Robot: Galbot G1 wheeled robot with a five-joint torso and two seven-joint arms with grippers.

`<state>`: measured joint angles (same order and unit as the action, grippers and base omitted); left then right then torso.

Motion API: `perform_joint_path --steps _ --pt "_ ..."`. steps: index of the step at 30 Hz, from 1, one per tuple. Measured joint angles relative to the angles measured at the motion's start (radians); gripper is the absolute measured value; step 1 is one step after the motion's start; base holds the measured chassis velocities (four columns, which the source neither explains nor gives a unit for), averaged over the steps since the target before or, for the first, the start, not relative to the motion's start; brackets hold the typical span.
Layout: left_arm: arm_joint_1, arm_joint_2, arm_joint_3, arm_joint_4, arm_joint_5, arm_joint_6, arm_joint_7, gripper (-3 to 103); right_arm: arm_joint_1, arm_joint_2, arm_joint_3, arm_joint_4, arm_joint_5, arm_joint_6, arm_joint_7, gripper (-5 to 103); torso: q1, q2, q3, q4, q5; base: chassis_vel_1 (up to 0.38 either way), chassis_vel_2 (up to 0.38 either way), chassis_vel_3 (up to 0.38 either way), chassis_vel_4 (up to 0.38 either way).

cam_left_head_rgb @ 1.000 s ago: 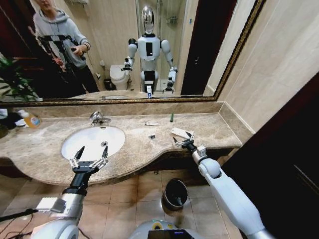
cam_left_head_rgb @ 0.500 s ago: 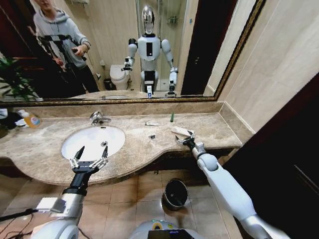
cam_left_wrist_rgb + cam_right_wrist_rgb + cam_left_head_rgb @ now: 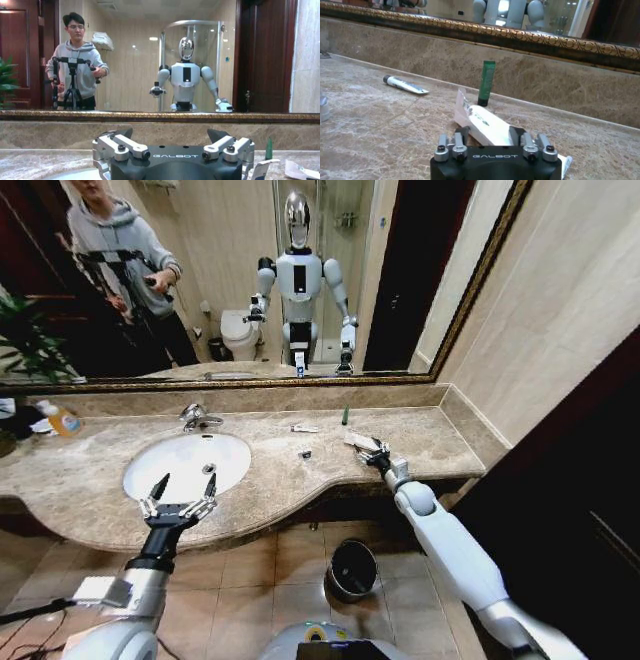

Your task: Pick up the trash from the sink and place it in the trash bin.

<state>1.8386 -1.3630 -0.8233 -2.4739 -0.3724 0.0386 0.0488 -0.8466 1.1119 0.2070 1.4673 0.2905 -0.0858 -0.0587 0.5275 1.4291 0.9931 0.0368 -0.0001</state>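
The white oval sink point(image 3: 160, 480) lies in the beige marble countertop, with the chrome faucet point(image 3: 195, 417) behind it. My left gripper point(image 3: 178, 502) hovers open over the counter's front edge by the basin; the left wrist view shows it point(image 3: 170, 133) with its fingers spread. My right gripper point(image 3: 371, 452) is at the flat white packet point(image 3: 354, 442). In the right wrist view the gripper point(image 3: 489, 132) stands open with the packet point(image 3: 485, 122) between its fingers. A dark green tube point(image 3: 486, 82) stands by the backsplash. A slim white sachet point(image 3: 405, 84) and a tiny dark bit point(image 3: 305, 453) lie on the counter. The trash bin point(image 3: 352, 568) stands on the floor below.
An orange liquid bottle point(image 3: 62, 420) stands at the counter's far left beside a plant. A framed mirror runs along the back wall and reflects me and a person with a tripod. A wall closes the counter's right end. The floor is tiled around the bin.
My right gripper has moved farther over the counter, from its front edge up to the white packet. The left arm has not moved.
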Motion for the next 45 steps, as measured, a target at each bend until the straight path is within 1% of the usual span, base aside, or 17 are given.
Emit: perform_joint_path --steps 1,4,5,7,8,10,11,14,15,26,32,35,36,38,40,42,45 --pt "0.000 0.000 0.000 0.000 0.000 0.000 0.000 100 0.000 0.000 0.000 0.000 0.000 0.000 0.000 60 0.000 0.000 0.000 0.0000 0.0000 0.000 0.000 0.000 0.000" --pt "0.000 0.000 0.000 0.000 0.000 0.000 0.000 100 -0.002 -0.002 0.000 0.003 0.000 0.000 0.000 43 0.000 0.000 0.000 0.0000 0.0000 0.000 0.000 0.000 0.000" --pt "0.000 0.000 0.000 0.000 0.000 0.000 0.000 100 -0.002 -0.002 0.000 0.003 0.000 0.000 0.000 43 0.000 0.000 0.000 0.0000 0.0000 0.000 0.000 0.000 0.000" --pt "0.000 0.000 0.000 0.000 0.000 0.000 0.000 100 -0.002 -0.004 0.001 0.004 0.002 0.000 0.001 32 0.000 0.000 0.000 0.0000 0.0001 0.000 0.000 0.000 0.000" --pt "0.000 0.000 0.000 0.000 0.000 0.000 0.000 100 -0.002 -0.005 0.001 0.004 0.003 0.000 0.001 32 0.000 0.000 0.000 0.0000 0.0000 0.000 0.000 0.000 0.000" --pt "0.000 0.000 0.000 0.000 0.000 0.000 0.000 100 -0.003 -0.006 0.001 0.005 0.004 0.001 0.001 21 0.000 0.000 0.000 0.0000 0.0000 0.000 0.000 0.000 0.000" --pt "0.000 0.000 0.000 0.000 0.000 0.000 0.000 100 -0.003 -0.006 0.001 0.005 0.004 0.001 0.001 21 0.000 0.000 0.000 0.0000 0.0000 0.000 0.000 0.000 0.000" --pt "0.000 0.000 0.000 0.000 0.000 0.000 0.000 100 -0.004 -0.006 0.001 0.005 0.005 0.001 0.001 5 0.000 0.000 0.000 0.0000 0.0000 0.000 0.000 0.000 0.000" --pt "0.000 0.000 0.000 0.000 0.000 0.000 0.000 100 -0.004 -0.006 0.001 0.006 0.006 0.002 0.001 2 0.000 0.000 0.000 0.0000 0.0000 0.000 0.000 0.000 0.000" --pt "0.000 0.000 0.000 0.000 0.000 0.000 0.000 100 -0.029 -0.017 0.025 0.047 0.024 0.002 0.001 0 0.000 0.000 0.000 0.0000 0.0001 0.000 0.000 0.000 0.000" --pt "0.000 0.000 0.000 0.000 0.000 0.000 0.000 100 -0.081 -0.032 0.079 0.115 0.033 0.007 -0.003 0 0.000 0.000 0.000 0.0001 0.0003 0.000 0.000 0.000 0.000" --pt "0.000 0.000 0.000 0.000 0.000 0.000 0.000 100 -0.138 -0.055 0.142 0.189 0.036 0.024 -0.010 0 0.000 0.000 0.000 0.0000 0.0003 0.000 0.000 0.000 0.000" --pt "0.000 0.000 0.000 0.000 0.000 0.000 0.000 100 -0.176 -0.076 0.177 0.242 0.044 0.036 -0.013 0 0.000 0.000 0.000 0.0000 0.0000 0.000 0.000 0.000 0.000" --pt "0.000 0.000 0.000 0.000 0.000 0.000 0.000 100 -0.194 -0.085 0.192 0.267 0.052 0.043 -0.012 0 0.000 0.000 0.000 -0.0001 -0.0001 0.000 0.000 0.000 0.000" --pt "0.000 0.000 0.000 0.000 0.000 0.000 0.000 100 -0.257 -0.110 0.227 0.347 0.081 0.070 -0.003 0 0.000 0.000 0.000 -0.0001 0.0000 0.000 0.000 0.000 0.000" --pt "0.000 0.000 0.000 0.000 0.000 0.000 0.000 100 -0.281 -0.117 0.235 0.370 0.085 0.076 -0.003 0 0.000 0.000 0.000 0.0002 0.0000 0.000 0.000 0.000 0.000" --pt "0.000 0.000 0.000 0.000 0.000 0.000 0.000 100 -0.435 -0.130 0.286 0.478 0.088 0.122 0.018 0 0.000 0.000 0.000 0.0000 0.0002 0.000 0.000 0.000 0.000"
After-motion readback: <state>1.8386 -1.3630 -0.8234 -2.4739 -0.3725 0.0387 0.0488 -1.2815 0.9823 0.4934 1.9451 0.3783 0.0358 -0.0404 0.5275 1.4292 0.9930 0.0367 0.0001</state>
